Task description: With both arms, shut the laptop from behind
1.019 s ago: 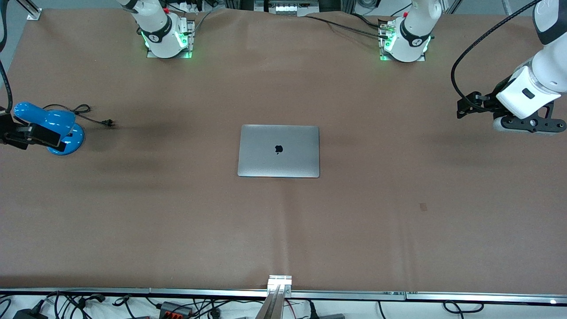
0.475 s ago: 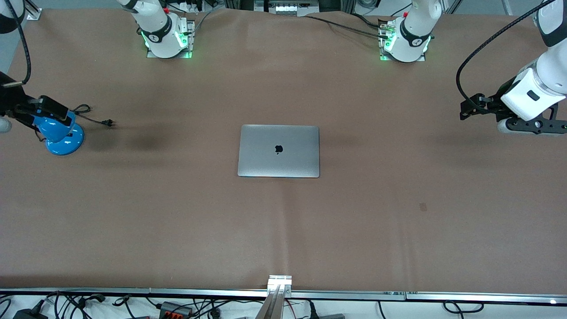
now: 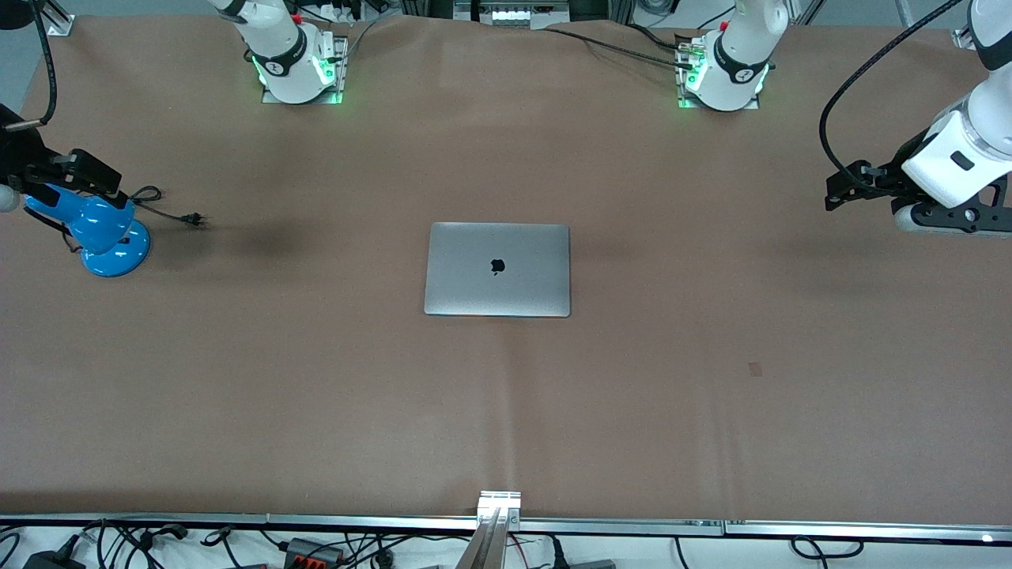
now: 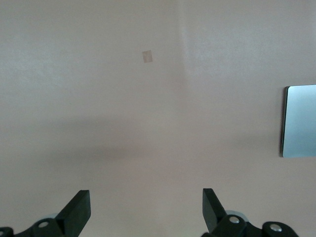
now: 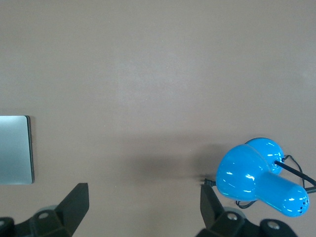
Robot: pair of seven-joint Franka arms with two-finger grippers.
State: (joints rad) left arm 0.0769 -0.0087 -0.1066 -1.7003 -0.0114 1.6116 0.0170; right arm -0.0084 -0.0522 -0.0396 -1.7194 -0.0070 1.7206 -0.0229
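Laptop: slim silver-grey metal laptop (image 3: pixel 497 269) is lying shut and flat at the middle of the brown tabletop (image 3: pixel 506 411), dark logo facing up, long axis running from one arm's end to the other

Bearing: it is sitting between my two grippers, well apart from both, neither clearly closer

Left gripper (image 3: pixel 847 188): hanging over the left arm's end, jaws spread wide, holding nothing

Right gripper (image 3: pixel 71 178): hanging over the small blue desk lamp (image 3: pixel 99 229), jaws spread wide, empty

Judgement: closing is looking done
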